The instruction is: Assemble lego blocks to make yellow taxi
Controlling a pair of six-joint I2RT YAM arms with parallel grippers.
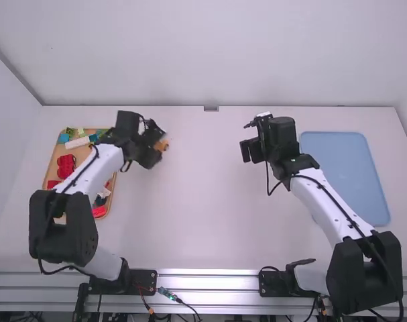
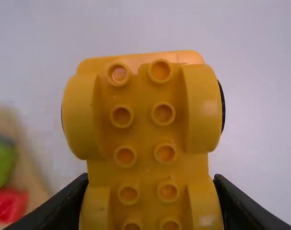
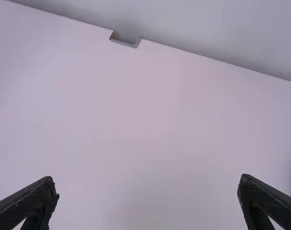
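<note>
Held the yellow car base [image 2: 147, 120] in the left tool [image 2: 151, 178], with fingers closed firmly onto both sides and rows of round studs [image 2: 163, 113] turned toward the wrist camera, bare of any added block. Had the base just beyond the far right corner of the wooden tray [image 1: 53, 161], over the desk [image 1: 203, 194]. Kept the right tool [image 3: 147, 178] well apart, with fingers spread wide and nothing between them, near the blue mat [image 1: 337, 171]. Looked like an early stage: apparently got as far as picking out the base, with no sign of a cab or roof on top. Had red blocks [image 1: 66, 163] and a white block [image 1: 77, 142] lying loose in the tray. Seemed to need, for the rest, setting the base down on the desk, then fetching and pressing on the upper blocks to finish the taxi.
</note>
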